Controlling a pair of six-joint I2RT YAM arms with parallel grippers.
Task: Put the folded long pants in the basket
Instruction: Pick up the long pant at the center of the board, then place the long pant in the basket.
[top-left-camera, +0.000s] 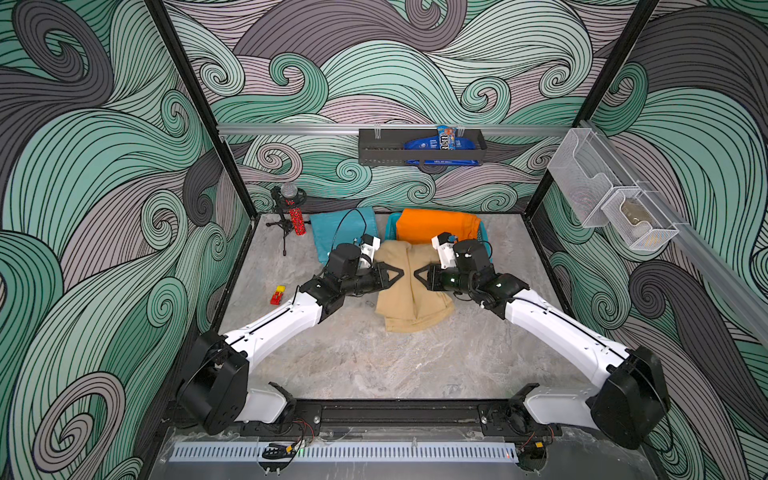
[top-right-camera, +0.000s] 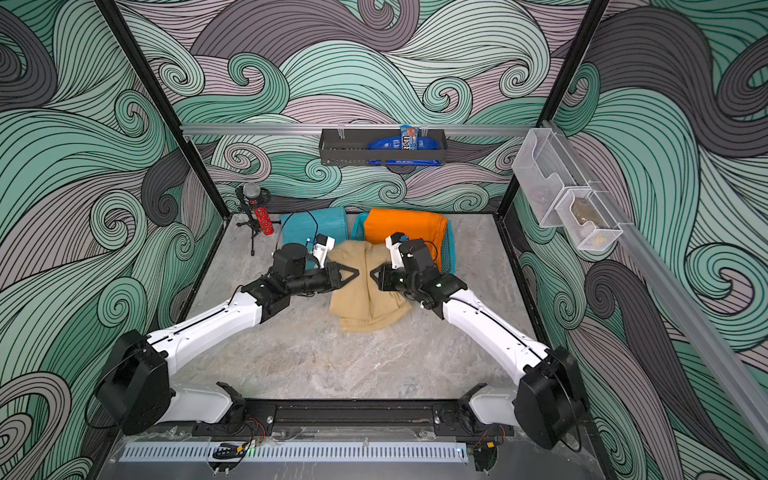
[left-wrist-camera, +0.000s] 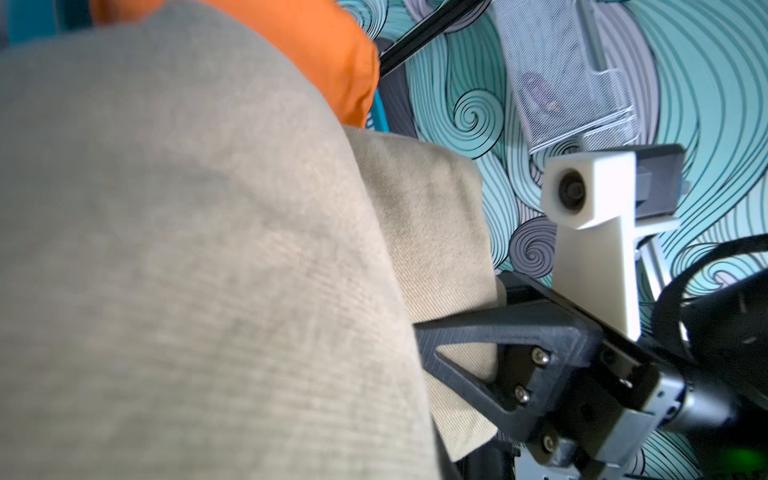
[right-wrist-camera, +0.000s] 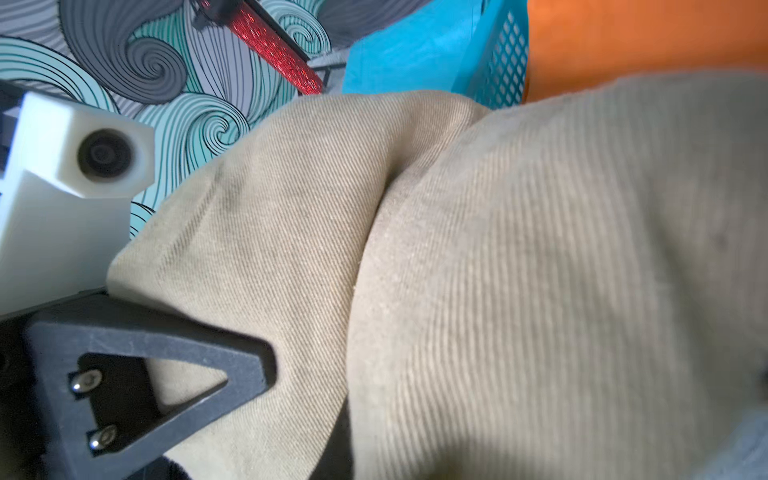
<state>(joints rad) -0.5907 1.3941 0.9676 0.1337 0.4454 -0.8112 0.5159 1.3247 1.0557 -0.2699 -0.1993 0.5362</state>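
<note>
We see orange pants (top-left-camera: 436, 226) in the basket (top-left-camera: 391, 227) beyond our right gripper (top-left-camera: 417, 274). It and our left gripper (top-left-camera: 400, 271) each seem clamped on the tan pants (top-left-camera: 409, 297) between them; teal pants (top-left-camera: 332, 232) lie beyond the left.

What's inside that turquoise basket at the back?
Folded orange pants fill the basket. They cover its floor, so anything underneath them is hidden.

My left arm (top-left-camera: 274, 328): stretched forward and inward from base, wrist level.
My left pincer (top-left-camera: 394, 272): points toward right one, clamped on left edge of tan pants (top-left-camera: 411, 303).
My right arm (top-left-camera: 557, 328): mirrored pose, elbow outward.
My right pincer (top-left-camera: 422, 275): points toward left one, clamped on right edge of same.
Tips facing, near, not touching.
</note>
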